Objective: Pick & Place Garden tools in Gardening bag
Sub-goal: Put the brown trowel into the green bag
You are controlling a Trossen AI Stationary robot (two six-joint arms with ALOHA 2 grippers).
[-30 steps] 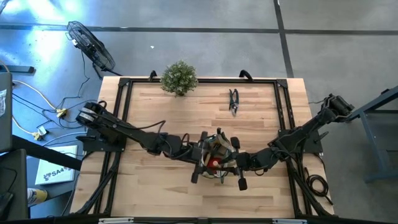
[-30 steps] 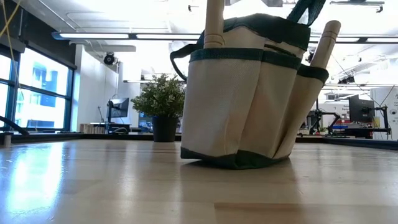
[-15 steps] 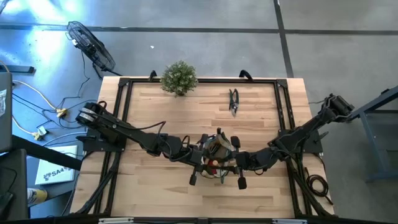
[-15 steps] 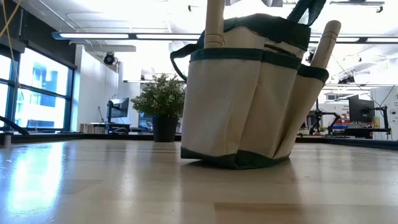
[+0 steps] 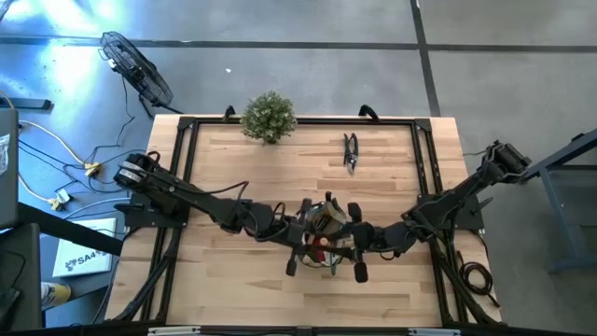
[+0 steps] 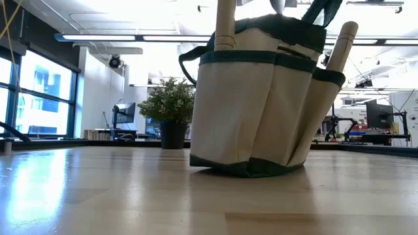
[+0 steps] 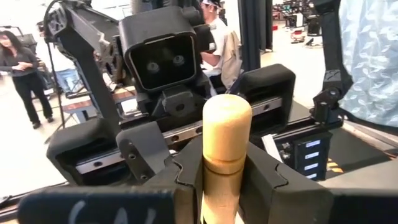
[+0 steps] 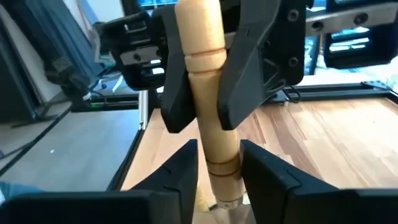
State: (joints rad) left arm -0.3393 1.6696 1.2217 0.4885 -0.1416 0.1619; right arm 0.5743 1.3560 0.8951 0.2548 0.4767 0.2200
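The tan and green gardening bag (image 5: pixel 326 222) stands at mid-table and also shows in the low view (image 6: pixel 261 98). A wooden tool handle (image 6: pixel 225 26) is held upright above it. My left gripper (image 5: pixel 300 245) and right gripper (image 5: pixel 347 248) meet at this handle (image 7: pixel 226 140) from opposite sides, the left shut on it, the right opening. Another wooden handle (image 6: pixel 342 42) sticks out of a side pocket. A red piece (image 5: pixel 318 245) shows at the bag's mouth. Dark snips (image 5: pixel 351 152) lie flat on the far part of the table. My left gripper pinches the handle's upper part (image 7: pixel 226 168), just below its rounded free end, between its two fingers. The fingers come level from the table's left and lie across the upright handle. My right gripper has the handle's lower part (image 8: pixel 219 149), below the left gripper's fingers (image 8: pixel 180 87), between its two fingers, level from the table's right and across the handle. The handle's lower end shows just below the right gripper's fingers.
A bushy potted plant (image 5: pixel 270 117) stands at the table's far edge, left of centre. The two arms reach high over the table's middle. People stand in the room beyond the table (image 7: pixel 22 68).
My right gripper has crept slightly toward the bag and my left gripper. The bag and the handles in it have stayed where they were.
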